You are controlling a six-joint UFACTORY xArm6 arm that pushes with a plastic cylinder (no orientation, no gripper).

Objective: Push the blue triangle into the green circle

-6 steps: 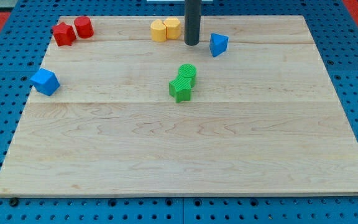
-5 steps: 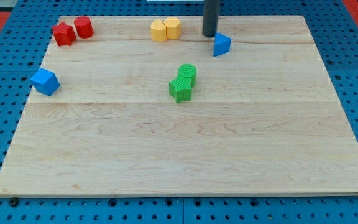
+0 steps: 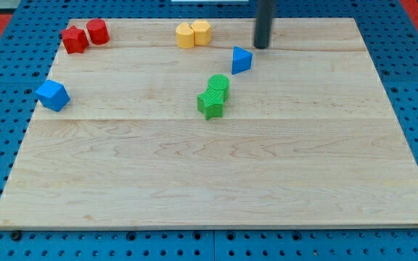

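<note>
Blue triangle [image 3: 242, 59] on wooden worktop [image 3: 216, 174], just up-right of green circle [image 3: 219, 85]; bare rod tool, no jaws, my tip [image 3: 262, 46] up-right of triangle, apart; best pushed steadily down-left, centred behind the block.

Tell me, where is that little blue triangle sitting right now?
The blue triangle sits in the upper middle of the board, just up and to the view's right of the green circle, with my tip slightly up and right of it.
</note>
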